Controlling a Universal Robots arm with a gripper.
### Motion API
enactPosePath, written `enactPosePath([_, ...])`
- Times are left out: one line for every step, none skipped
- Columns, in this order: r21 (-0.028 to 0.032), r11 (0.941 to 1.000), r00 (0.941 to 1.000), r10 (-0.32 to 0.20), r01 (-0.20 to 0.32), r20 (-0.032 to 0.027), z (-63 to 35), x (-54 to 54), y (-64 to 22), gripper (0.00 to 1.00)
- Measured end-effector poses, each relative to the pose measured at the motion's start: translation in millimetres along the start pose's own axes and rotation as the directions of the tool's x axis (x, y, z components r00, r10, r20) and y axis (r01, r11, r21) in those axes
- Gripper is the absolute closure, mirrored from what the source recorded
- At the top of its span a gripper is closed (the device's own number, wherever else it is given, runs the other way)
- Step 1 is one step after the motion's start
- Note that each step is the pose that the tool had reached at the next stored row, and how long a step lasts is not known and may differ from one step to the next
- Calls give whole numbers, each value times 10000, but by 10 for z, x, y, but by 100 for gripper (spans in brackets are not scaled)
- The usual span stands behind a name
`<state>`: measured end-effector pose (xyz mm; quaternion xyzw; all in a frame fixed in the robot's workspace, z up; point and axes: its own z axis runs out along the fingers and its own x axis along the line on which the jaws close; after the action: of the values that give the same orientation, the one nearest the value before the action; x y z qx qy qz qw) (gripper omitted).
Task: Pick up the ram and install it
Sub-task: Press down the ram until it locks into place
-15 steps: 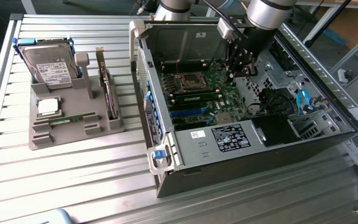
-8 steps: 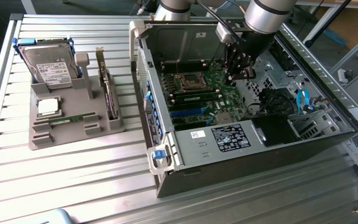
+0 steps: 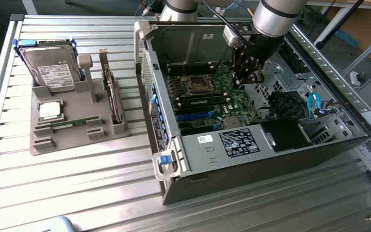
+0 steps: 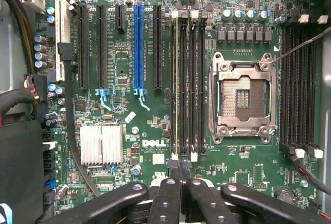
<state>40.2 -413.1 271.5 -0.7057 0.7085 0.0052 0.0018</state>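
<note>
The gripper point(image 3: 249, 77) is down inside the open computer case point(image 3: 172, 159), and on the wrist camera its fingers point(image 4: 166, 198) are clenched together, tip to tip, with nothing between them. It hangs just above the motherboard point(image 4: 129, 162), close to the end of the bank of black memory slots point(image 4: 194, 79).

Here is the ram point(image 4: 176, 79): seated on edge in the outermost slot of that bank, the slot farthest from the empty processor socket point(image 4: 242, 97). In the exterior view the ram point(image 3: 204, 101) runs along just at six o'clock of the socket point(image 3: 195, 84), with the gripper out at three o'clock of the socket.

Swing over to nine o'clock from the case and there is the grey parts tray point(image 3: 76, 140) on the slatted table point(image 3: 76, 193). A second ram stick point(image 3: 66, 124) stands on its long edge in its cradle there. The silver processor chip point(image 3: 50, 110) sits at eleven o'clock of it, the hard drive point(image 3: 53, 67) at twelve, and the dark expansion card point(image 3: 111, 94) stands upright at two o'clock.
</note>
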Motion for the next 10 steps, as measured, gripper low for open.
enactPosePath([0, 10000, 10000, 0, 0, 1, 0, 0, 1, 90])
enactPosePath([0, 10000, 10000, 2, -2, 3, 2, 0, 8, 90])
enactPosePath([2, 10000, 10000, 1, -1, 5, 4, 0, 24, 90])
enactPosePath([1, 10000, 10000, 1, -1, 5, 6, 0, 43, 90])
enactPosePath([1, 10000, 10000, 0, 0, 3, 7, 0, 60, 90])
enactPosePath([0, 10000, 10000, 0, 0, 1, 7, 0, 68, 90])
enactPosePath([0, 10000, 10000, 0, 0, 1, 7, 1, 69, 90])
enactPosePath([0, 10000, 10000, 0, 0, 1, 7, 0, 69, 90])
enactPosePath([0, 10000, 10000, 0, 0, 1, 10, 0, 68, 90])
enactPosePath([0, 10000, 10000, 0, 0, 2, 20, 0, 68, 90])
